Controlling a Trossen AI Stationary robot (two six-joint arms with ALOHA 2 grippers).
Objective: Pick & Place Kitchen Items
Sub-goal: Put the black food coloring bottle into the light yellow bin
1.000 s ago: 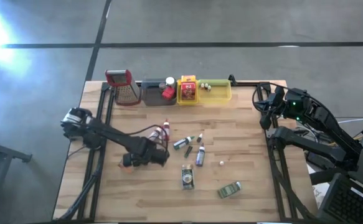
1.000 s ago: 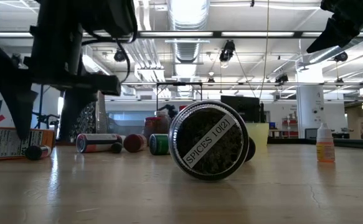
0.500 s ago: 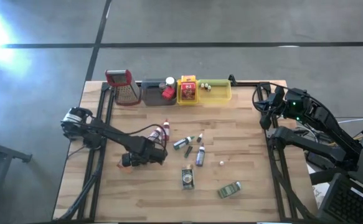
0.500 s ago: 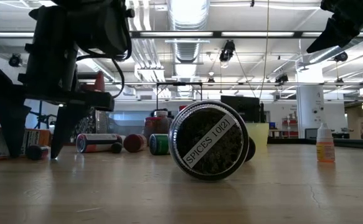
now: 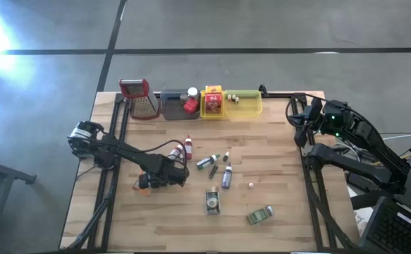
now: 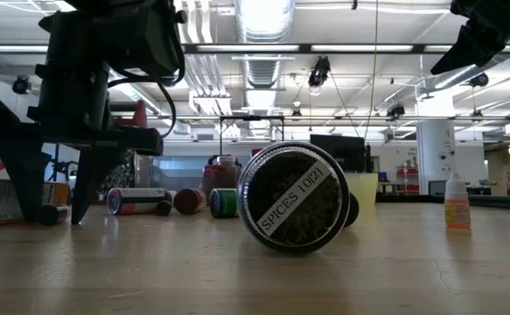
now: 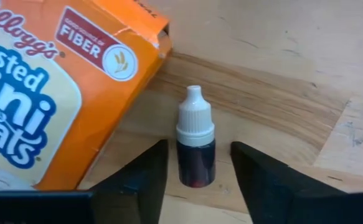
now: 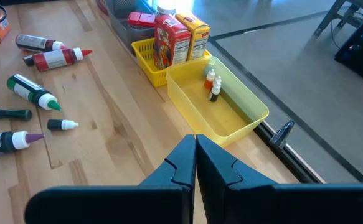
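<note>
A small dropper bottle (image 7: 195, 149) with a white cap and dark red contents lies on its side on the wooden table, next to an orange cereal packet (image 7: 50, 93). My left gripper (image 7: 197, 171) points down over it near the table's left side (image 5: 159, 176). It is open, with one finger on each side of the bottle's body and a gap showing on both sides. My right gripper (image 8: 195, 152) is shut on nothing and hangs high over the table's right edge (image 5: 300, 120). More small bottles (image 5: 206, 162) lie at mid-table.
Along the far edge stand a red-topped grater (image 5: 138, 99), a grey tray (image 5: 173, 107), a yellow basket (image 5: 213, 102) with packets and a yellow-green tray (image 5: 251, 106). A round spice tin (image 6: 294, 197) and a green packet (image 5: 259, 215) lie toward the near edge.
My left gripper has come down to the table over the dropper bottle. Its fingers have then drawn closer together on either side of the bottle. The bottle and the orange packet have stayed where they were.
</note>
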